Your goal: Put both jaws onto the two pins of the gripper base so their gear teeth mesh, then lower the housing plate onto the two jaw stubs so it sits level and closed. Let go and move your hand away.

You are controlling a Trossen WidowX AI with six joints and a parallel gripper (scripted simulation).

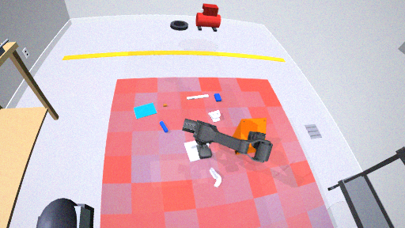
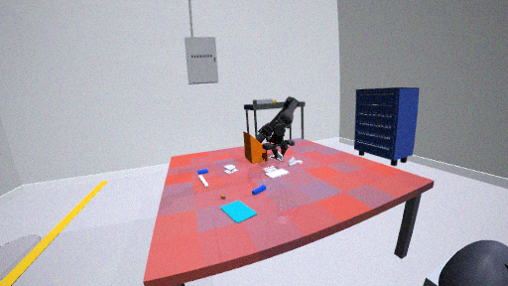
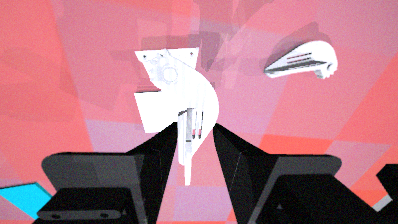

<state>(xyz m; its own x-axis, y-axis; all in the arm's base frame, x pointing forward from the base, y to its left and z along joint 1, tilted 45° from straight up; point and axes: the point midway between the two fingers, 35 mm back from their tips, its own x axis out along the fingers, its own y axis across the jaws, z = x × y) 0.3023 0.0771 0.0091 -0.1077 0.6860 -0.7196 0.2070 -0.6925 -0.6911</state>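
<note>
My gripper (image 3: 195, 126) (image 2: 279, 155) is shut on a white curved jaw (image 3: 209, 97) and holds it above the white gripper base (image 3: 151, 113) (image 1: 192, 151) (image 2: 277, 173). In the wrist view the jaw's far end overlaps the base's outline; its teeth cannot be made out, nor whether it touches a pin. The other white jaw (image 3: 305, 57) (image 1: 215, 177) (image 2: 295, 161) lies on the table, apart from the base. A white piece (image 1: 214, 115) (image 2: 230, 169), seemingly the housing plate, lies apart on the table. The base's pins are not clearly visible.
An orange angled block (image 1: 257, 126) (image 2: 254, 151) stands beside the arm. A cyan plate (image 1: 145, 111) (image 2: 238, 212) (image 3: 25, 199), blue cylinder (image 1: 164, 127) (image 2: 259, 190), white bar (image 1: 198, 96) (image 2: 203, 181), blue block (image 1: 217, 97) (image 2: 202, 172) and small brown cube (image 1: 164, 105) (image 2: 223, 197) lie around.
</note>
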